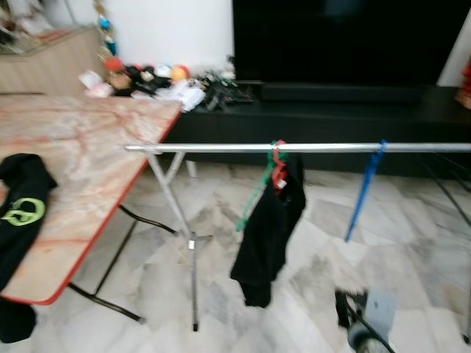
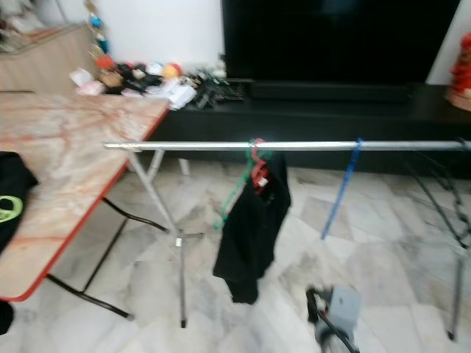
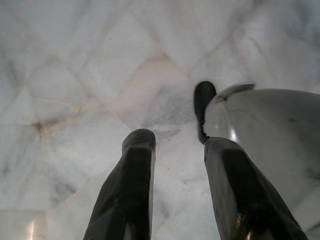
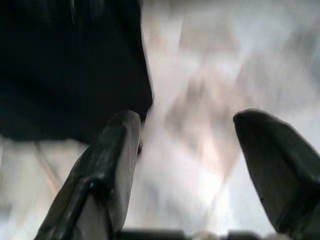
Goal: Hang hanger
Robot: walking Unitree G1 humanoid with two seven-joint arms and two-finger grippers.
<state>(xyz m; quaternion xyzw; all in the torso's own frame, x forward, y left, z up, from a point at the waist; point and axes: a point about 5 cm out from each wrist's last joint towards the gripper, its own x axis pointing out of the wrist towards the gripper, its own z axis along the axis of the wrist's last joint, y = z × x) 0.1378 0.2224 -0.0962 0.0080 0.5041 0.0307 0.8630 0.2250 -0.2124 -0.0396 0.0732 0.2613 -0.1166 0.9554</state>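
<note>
A silver drying-rack rail (image 1: pixel 309 148) runs across the room. From it hangs a black garment (image 1: pixel 268 228) on a red hanger (image 1: pixel 279 170), with a green hanger (image 1: pixel 254 198) beside it and a blue hanger (image 1: pixel 364 193) further right. My right gripper (image 1: pixel 352 309) is in mid-air above the floor, below and right of the garment, open and holding nothing. In the right wrist view its fingers (image 4: pixel 117 165) stand wide apart, with the black garment (image 4: pixel 70 65) ahead. My left gripper (image 3: pixel 175 150) hangs open over the marble floor.
A marble-patterned folding table (image 1: pixel 88 162) with a red edge stands on the left, with a black shirt (image 1: pixel 18 206) on it. A black TV cabinet (image 1: pixel 331 110) lies behind the rack, with toys (image 1: pixel 154 77) piled at its left end. The rack's legs (image 1: pixel 193 265) stand on the floor.
</note>
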